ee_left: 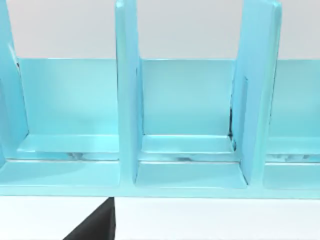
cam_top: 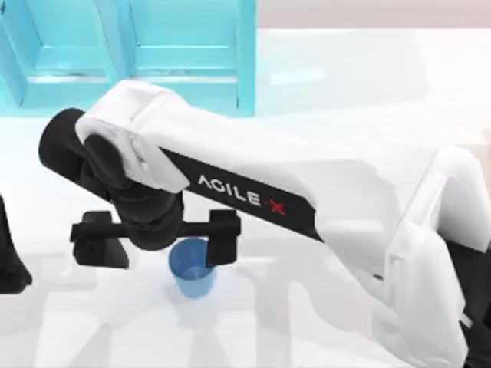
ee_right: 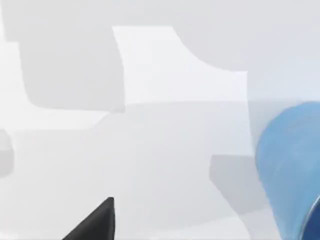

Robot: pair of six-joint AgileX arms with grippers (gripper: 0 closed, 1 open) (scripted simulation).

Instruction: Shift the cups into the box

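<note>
A bright blue cup [cam_top: 192, 270] stands upright on the white table near the front centre. My right arm reaches across from the right, and its gripper [cam_top: 161, 244] hangs open just above the cup, fingers spread wide. One black finger [cam_top: 222, 239] overlaps the cup's rim on the right, while the other finger [cam_top: 100, 247] is far off to the left. The right wrist view has the cup [ee_right: 290, 170] at its edge. The cyan box [cam_top: 138, 54], split by upright dividers, stands at the back left. Its compartments [ee_left: 187, 115] face the left wrist camera.
My left arm [cam_top: 8, 257] sits parked at the table's left edge. The right arm's white body [cam_top: 345, 207] covers much of the table's middle and right. Bare white table lies in front of the cup.
</note>
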